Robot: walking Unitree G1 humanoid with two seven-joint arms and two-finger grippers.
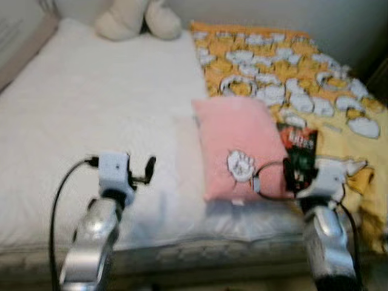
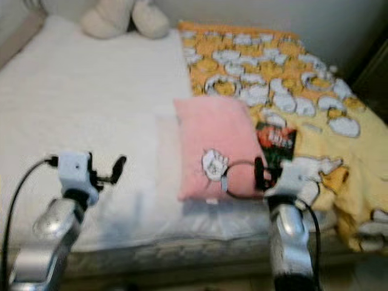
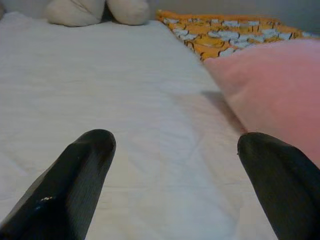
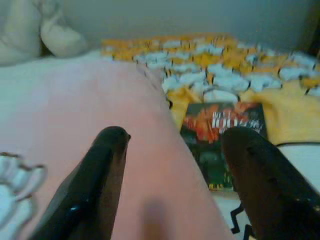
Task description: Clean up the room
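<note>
Right wrist view showed the right gripper point(image 4: 172, 165) spread wide, empty, straddling the pink pillow's point(image 4: 75, 115) edge beside the book point(image 4: 220, 135).

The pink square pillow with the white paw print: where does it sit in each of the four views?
Left eye view: pink square pillow right of centre, on the bed.
Right eye view: near centre.
Left wrist view: its pink edge at the far right.
Right wrist view: across the foreground behind the black fingers.
Shared landmark: the orange patterned blanket, beyond the pillow in every view.
</note>
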